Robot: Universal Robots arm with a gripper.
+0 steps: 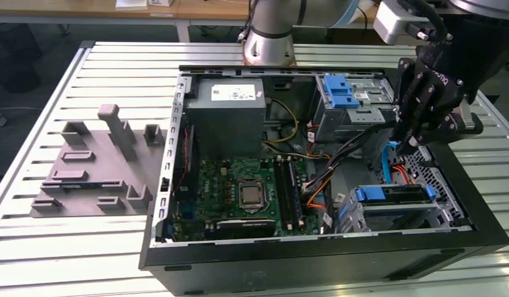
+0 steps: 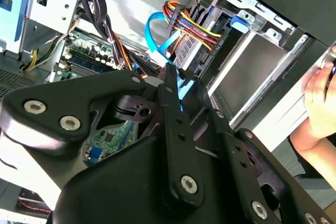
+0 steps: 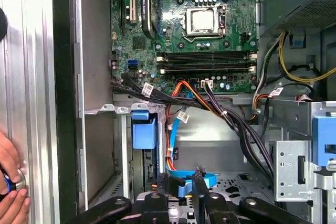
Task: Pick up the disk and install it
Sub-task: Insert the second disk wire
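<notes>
**Blue-framed disk sits in the case's corner bay, gripper just above**

Silver metal in a blue plastic carrier, the disk (image 1: pixel 397 194) stands on edge in the drive bay at the corner of the case (image 1: pixel 321 260), at the near edge on the exterior view's right. It looks already seated there, with its blue front tab facing the board (image 1: pixel 242 195).

I judge it stiff, dense and fairly heavy for its size, and sensitive to knocks. The bare metal face would be slippery, so the carrier's long plastic side rails look like the safer hold, gripped squarely so it does not tilt in the bay.

The gripper (image 1: pixel 402 147) hangs over the case's right wall, just above the bay and close to a blue cable (image 1: pixel 392 162) that rises beside it. In both wrist views that cable (image 3: pixel 185 184) lies right at the gripper's (image 3: pixel 182 181) tip. The jaws are apart, not clamped on it.

A hand (image 3: pixel 9 184) rests on the table (image 1: pixel 98 247) outside the case.
</notes>
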